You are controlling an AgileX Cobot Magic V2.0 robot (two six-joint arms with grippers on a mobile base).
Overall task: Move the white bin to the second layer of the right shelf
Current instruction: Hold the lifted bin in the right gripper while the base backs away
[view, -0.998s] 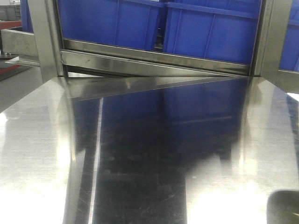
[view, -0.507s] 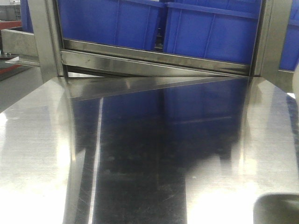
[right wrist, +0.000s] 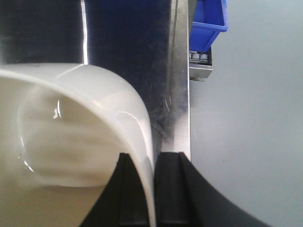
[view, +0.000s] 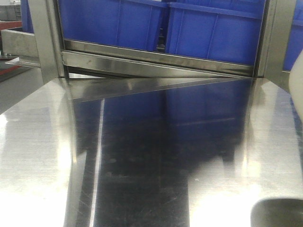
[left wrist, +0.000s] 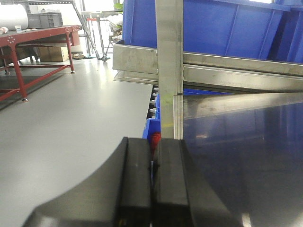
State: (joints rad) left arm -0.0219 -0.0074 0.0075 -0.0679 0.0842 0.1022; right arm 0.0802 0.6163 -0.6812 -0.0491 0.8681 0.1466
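Observation:
The white bin (right wrist: 71, 132) fills the left of the right wrist view, its glossy mouth facing the camera. My right gripper (right wrist: 151, 163) is shut on the bin's wall, one finger inside and one outside, above the steel tabletop's right edge. In the front view only a sliver of the bin (view: 297, 90) shows at the right border. My left gripper (left wrist: 154, 158) is shut and empty at the tabletop's left edge, by an upright steel post (left wrist: 169, 66). A short roller rail (right wrist: 199, 56) shows under a blue crate; I cannot tell which shelf layer it is.
The mirror-like steel tabletop (view: 156, 156) spans the front view. Behind it a steel rack crossbar (view: 156, 59) carries blue crates (view: 213, 33). A dark blurred shape (view: 279, 213) sits at the bottom right. Grey floor and a red-framed bench (left wrist: 33, 38) lie to the left.
The white bin's edge has come into the front view at the right border. The dark shape at the bottom right has spread leftward.

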